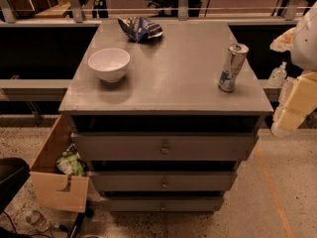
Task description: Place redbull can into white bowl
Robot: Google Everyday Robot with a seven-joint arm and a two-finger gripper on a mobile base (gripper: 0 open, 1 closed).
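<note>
The redbull can is slim and silver with blue patches and a shiny top. It stands upright near the right edge of the desk, well apart from the white bowl, which sits upright on the left side. A crumpled blue-and-white snack bag lies at the back. The gripper hangs off the desk's right side, beside and higher than the can. The frame's edge cuts it off, so I cannot tell whether it is apart or together.

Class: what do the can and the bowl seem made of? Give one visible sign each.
Redbull can: likely metal, shiny silver sides. White bowl: glazed ceramic or plastic, smooth gloss. The claw hangs at the right edge, beyond the can.
</note>
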